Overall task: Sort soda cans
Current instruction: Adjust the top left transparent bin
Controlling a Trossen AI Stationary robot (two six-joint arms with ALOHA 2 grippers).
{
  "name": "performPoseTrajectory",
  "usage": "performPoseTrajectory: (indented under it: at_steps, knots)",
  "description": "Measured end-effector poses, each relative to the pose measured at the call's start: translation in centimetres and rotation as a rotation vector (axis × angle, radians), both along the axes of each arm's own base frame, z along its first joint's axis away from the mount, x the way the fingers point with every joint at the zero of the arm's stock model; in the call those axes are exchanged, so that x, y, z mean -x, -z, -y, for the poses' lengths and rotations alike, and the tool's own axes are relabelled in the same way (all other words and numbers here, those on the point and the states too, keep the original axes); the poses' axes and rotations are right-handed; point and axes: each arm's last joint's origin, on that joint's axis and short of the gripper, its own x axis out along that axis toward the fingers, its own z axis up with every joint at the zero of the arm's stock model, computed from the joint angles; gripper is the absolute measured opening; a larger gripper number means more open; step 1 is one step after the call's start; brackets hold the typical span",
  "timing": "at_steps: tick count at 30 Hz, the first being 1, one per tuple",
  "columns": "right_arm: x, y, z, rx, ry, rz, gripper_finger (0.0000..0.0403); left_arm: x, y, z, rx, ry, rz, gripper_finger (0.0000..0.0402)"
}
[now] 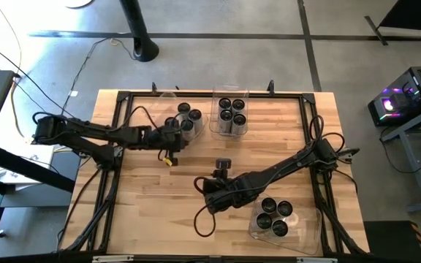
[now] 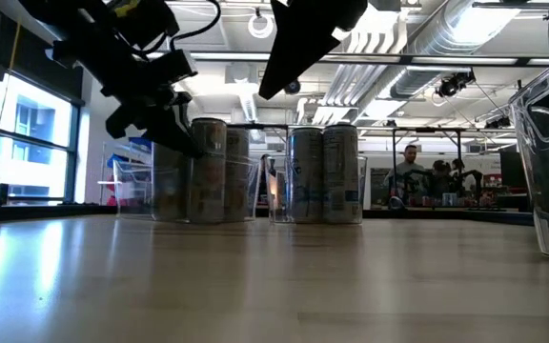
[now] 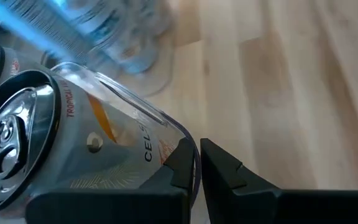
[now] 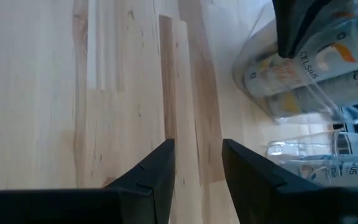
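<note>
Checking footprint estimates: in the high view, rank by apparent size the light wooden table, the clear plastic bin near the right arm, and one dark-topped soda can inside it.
1. Light wooden table, by far the largest.
2. Clear plastic bin by the right arm, holding four cans.
3. Dark-topped soda can, smallest.

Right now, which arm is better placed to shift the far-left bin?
Left. Its gripper is already at the far-left bin, fingers nearly closed on its clear wall beside a can. The right gripper is open over bare table mid-table, holding nothing.
</note>
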Motion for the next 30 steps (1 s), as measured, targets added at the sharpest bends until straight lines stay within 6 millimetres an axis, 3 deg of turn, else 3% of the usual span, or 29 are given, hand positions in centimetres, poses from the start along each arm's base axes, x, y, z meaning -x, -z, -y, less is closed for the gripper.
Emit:
performPoseTrajectory:
  at_steps: [5,11,16,20,25,30]
  knots:
    - [-0.1,0.0,-0.1,-0.014,-0.005,0.006,0.0126,-0.1,0.0,1.0,0.001,0.058,-0.003,0.0025]
    - [-0.1,0.0,0.0,-0.027,-0.005,0.006,0.0126,0.1,-0.3,1.4,0.037,0.035,0.023,0.0085]
    - [-0.1,0.0,0.0,-0.031,0.001,0.009,0.0126,1.0,-1.9,1.6,0.144,-0.046,0.098,0.014]
    - [-0.1,0.0,0.0,-0.031,0.001,0.009,0.0126,1.8,-4.6,1.9,0.221,-0.111,0.172,0.0164]
    - [-0.1,0.0,0.0,-0.041,0.014,0.016,0.0126,4.6,-6.8,2.4,0.323,-0.381,0.186,0.0165]
    - [-0.1,0.0,0.0,-0.045,0.02,0.021,0.0126,8.0,-5.9,2.2,0.322,-0.651,0.114,0.0139]
